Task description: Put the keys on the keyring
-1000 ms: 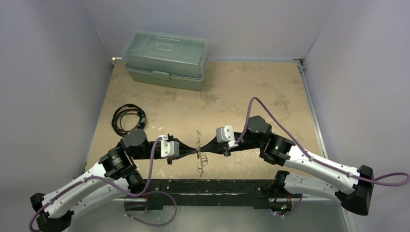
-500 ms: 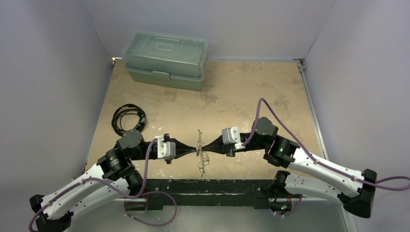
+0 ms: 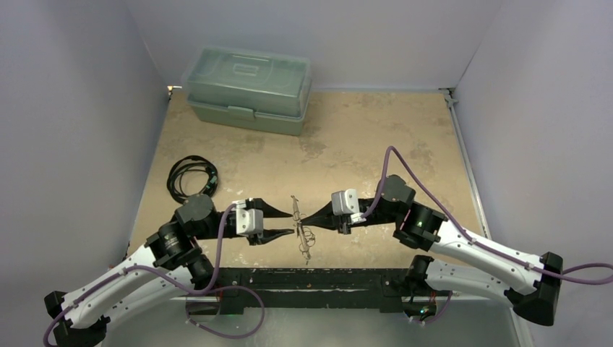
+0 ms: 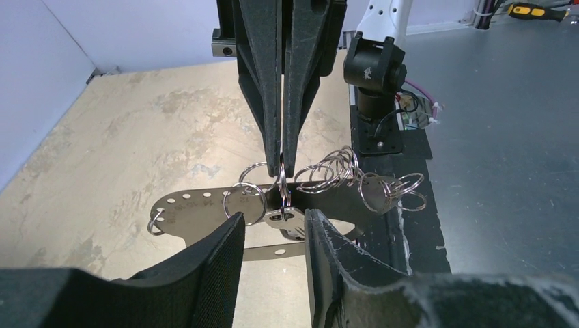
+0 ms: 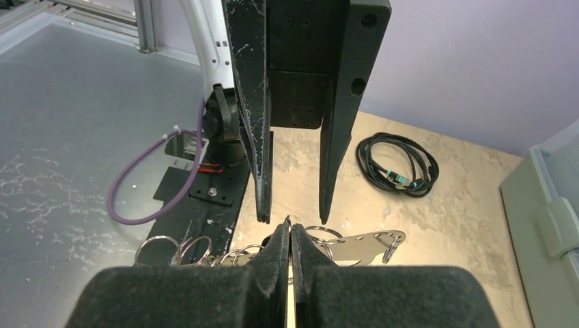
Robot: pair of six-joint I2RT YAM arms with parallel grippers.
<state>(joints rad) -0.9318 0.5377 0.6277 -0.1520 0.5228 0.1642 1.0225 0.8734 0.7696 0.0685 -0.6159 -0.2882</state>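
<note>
The keyring (image 4: 198, 207) is a flat silvery plate with punched holes and a cluster of loose rings (image 4: 341, 167). It hangs above the table between both arms (image 3: 296, 208). My right gripper (image 5: 290, 229) is shut, pinching one of its rings; from the left wrist its fingers (image 4: 263, 102) come down from above. A small silvery key (image 4: 292, 220) dangles from that ring. My left gripper (image 4: 273, 220) stands open with the key just past the gap between its tips and nothing gripped. From above, the left gripper (image 3: 290, 221) faces the right gripper (image 3: 303, 220) closely.
A green lidded toolbox (image 3: 249, 87) stands at the back left. A black coiled cable (image 3: 189, 177) lies on the table's left side. The black mounting plate (image 3: 311, 278) runs along the near edge below the keyring.
My left gripper has opened and let go of the keyring. The right gripper stays shut on it, and the keyring hangs almost where it was.
</note>
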